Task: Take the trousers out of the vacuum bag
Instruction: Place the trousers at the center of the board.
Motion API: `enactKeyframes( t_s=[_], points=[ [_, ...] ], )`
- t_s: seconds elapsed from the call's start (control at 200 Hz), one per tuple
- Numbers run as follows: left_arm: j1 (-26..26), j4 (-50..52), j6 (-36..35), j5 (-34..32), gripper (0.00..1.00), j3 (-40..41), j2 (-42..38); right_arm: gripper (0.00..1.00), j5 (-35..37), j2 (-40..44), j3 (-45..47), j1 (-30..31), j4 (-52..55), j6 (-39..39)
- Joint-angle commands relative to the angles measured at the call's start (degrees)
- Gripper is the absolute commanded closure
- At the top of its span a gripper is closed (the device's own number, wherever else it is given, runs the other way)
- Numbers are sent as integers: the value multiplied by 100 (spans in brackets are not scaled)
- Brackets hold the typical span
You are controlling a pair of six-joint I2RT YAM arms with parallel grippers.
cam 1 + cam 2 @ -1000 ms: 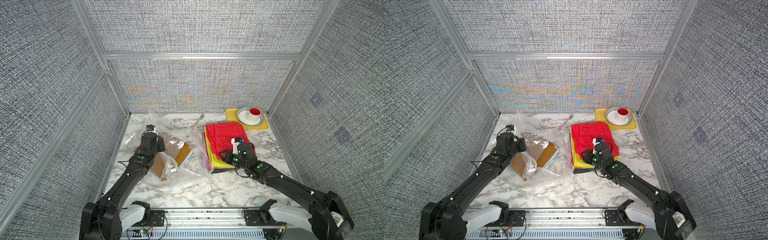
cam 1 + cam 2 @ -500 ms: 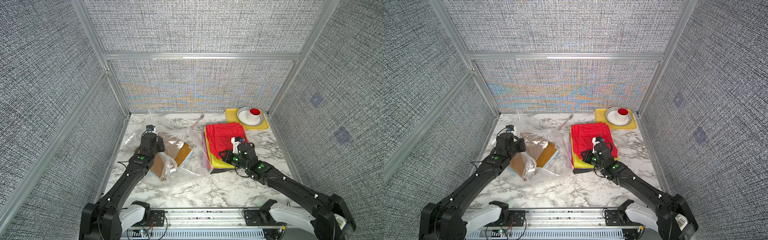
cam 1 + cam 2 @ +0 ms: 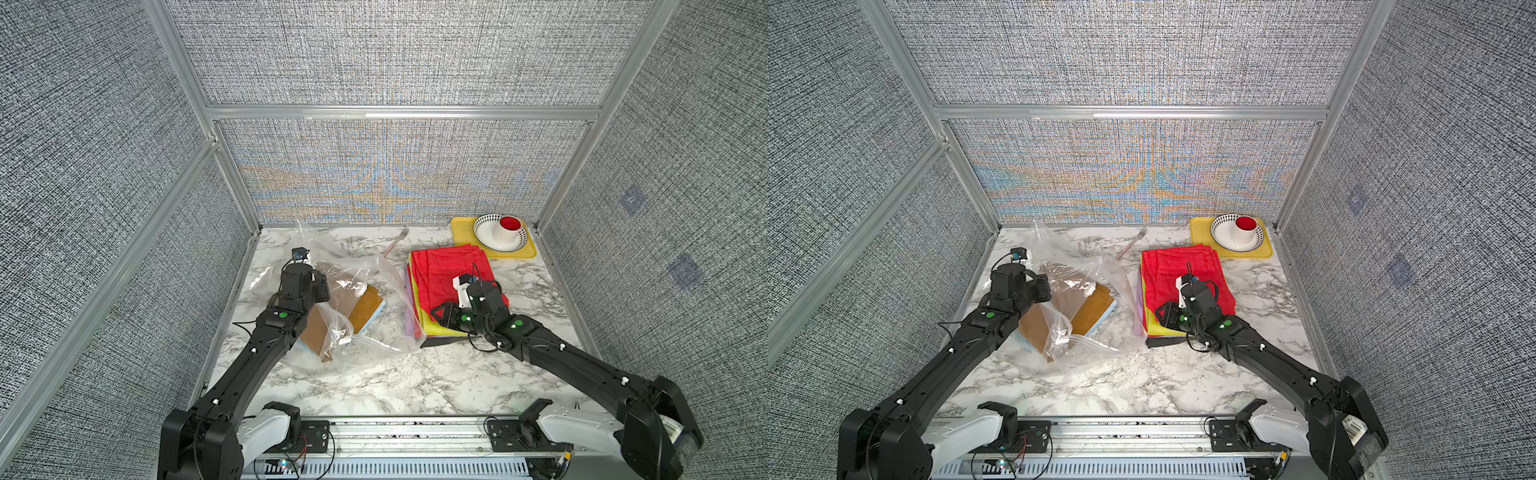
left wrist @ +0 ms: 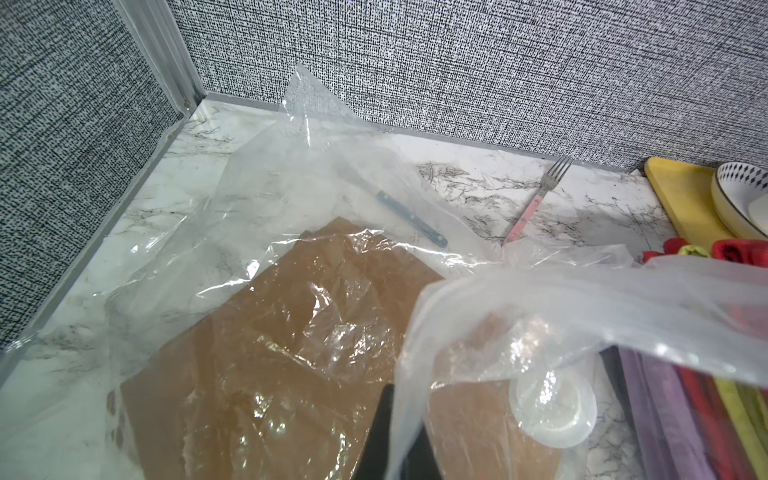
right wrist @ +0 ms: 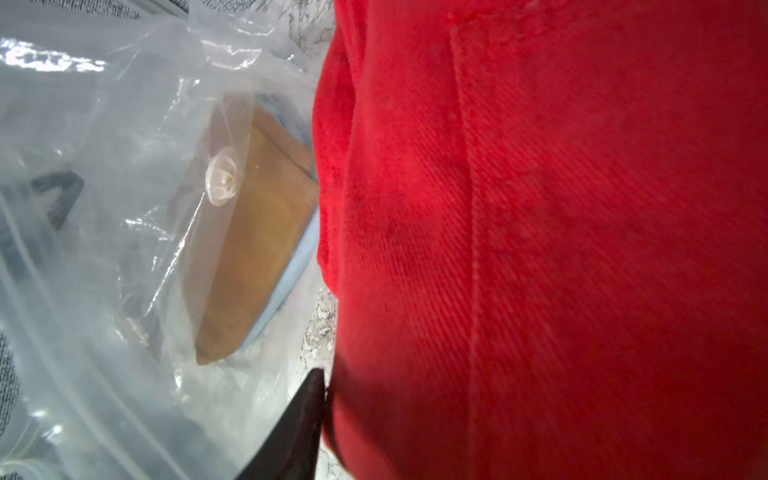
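The crinkly clear vacuum bag (image 3: 390,316) is holding folded orange trousers (image 3: 365,307) over light blue trousers (image 5: 293,266). The left gripper (image 3: 321,287) is clamping its film, fully closed. The right gripper (image 3: 440,318) is partly open.

Vacuum bag (image 3: 376,274) — glossy, crinkled clear plastic; red trousers (image 3: 446,266) — matt, twill-ribbed cloth.

Top views overlook whole table (image 3: 415,382) from above; close wrist views share vacuum bag (image 4: 257,199).
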State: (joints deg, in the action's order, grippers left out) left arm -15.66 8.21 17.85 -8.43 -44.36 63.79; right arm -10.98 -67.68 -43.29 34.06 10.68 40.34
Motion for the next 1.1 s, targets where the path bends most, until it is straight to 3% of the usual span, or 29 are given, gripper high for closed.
enactKeyframes(
  t_s=[0.0, 0.355, 0.751, 1.096],
  points=[
    [1, 53, -81, 7, 100, -38, -87, 56, -506, 53, -514, 21, 803, -849],
    [1, 75, -85, 7, 100, -83, -130, 52, -1353, 766, -1128, 17, 1310, -1239],
    [1, 173, -110, 40, 100, -143, -265, 52, 753, 595, -1108, -307, 1311, -1422],
    [-3, 292, -496, 843, 100, -390, -276, 52, 1441, 76, -680, -374, 1279, -1444]
  ],
)
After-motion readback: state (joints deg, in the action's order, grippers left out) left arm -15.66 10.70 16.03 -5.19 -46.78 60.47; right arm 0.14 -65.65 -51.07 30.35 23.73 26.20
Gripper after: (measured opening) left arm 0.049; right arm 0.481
